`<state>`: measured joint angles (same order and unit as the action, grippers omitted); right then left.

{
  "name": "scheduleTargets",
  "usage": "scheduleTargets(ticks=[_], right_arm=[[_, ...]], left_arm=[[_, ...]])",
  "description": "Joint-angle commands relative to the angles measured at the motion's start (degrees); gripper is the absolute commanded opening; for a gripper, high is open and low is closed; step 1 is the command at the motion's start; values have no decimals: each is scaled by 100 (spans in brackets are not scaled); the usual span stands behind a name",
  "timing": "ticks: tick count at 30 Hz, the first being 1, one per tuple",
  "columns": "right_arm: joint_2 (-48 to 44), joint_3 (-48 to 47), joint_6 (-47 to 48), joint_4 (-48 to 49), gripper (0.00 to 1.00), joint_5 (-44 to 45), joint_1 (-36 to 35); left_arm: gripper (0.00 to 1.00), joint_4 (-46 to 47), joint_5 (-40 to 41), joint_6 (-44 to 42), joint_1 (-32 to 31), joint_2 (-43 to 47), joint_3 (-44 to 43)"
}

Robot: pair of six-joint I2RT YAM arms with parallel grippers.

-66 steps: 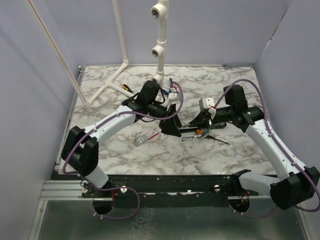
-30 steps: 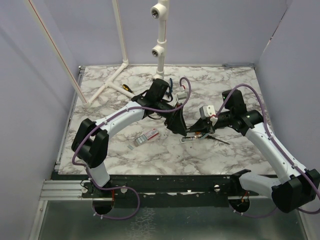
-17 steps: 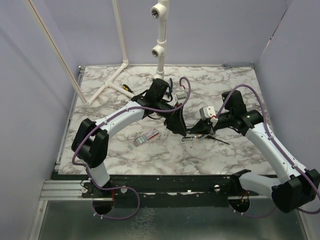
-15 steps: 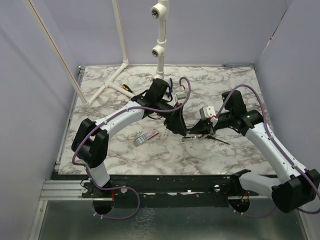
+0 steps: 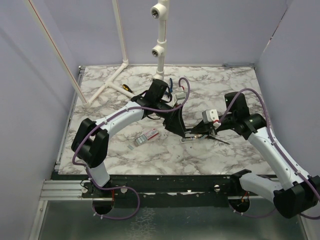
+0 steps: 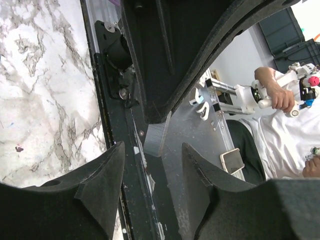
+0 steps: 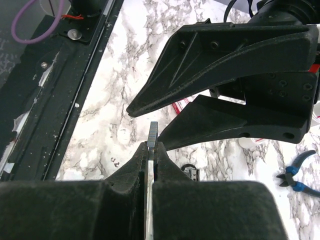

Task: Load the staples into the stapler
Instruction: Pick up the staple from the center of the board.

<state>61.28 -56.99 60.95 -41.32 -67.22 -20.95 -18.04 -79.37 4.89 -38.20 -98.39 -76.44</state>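
My right gripper [image 7: 152,146] is shut on a thin silvery strip of staples [image 7: 153,134], which sticks out past its tips on edge. My left gripper [image 6: 152,167] is open, with a finger on each side of the strip [image 6: 157,139], not touching it. In the top view both grippers, left [image 5: 176,127] and right [image 5: 199,131], meet at mid-table above the black stapler [image 5: 190,138]. A bit of the stapler shows under my right fingers [image 7: 190,173]. The white and red staple box [image 5: 148,135] lies to the left.
An orange-handled screwdriver [image 5: 216,138] lies by the stapler. A pale teal bar [image 5: 131,147] lies near the box. White pipes [image 5: 107,87] and an upright pipe [image 5: 160,50] stand at the back. Blue-handled pliers [image 7: 295,177] lie behind the left wrist.
The left gripper came in from the left and stopped around the strip. In the last second the right wrist shifted slightly right and toward the front; the strip stays gripped.
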Motion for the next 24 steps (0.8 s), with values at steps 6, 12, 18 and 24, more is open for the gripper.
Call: scheduleTargets(ticks=[6,12,18,24], right_arm=[[-160,277,34,607,5,-122,-32],[-151,325,191,644,5,-107,-34],[-140,379,255,635,5,-93,-32],[-144,413,273,604,6,-99,-35]], left_arm=[[50,101,-300,153,23,188,104],[41,138,-340,247,26,197,103],[30,163,-359,286,27,197,103],[23,195,-336,277,24,213,136]])
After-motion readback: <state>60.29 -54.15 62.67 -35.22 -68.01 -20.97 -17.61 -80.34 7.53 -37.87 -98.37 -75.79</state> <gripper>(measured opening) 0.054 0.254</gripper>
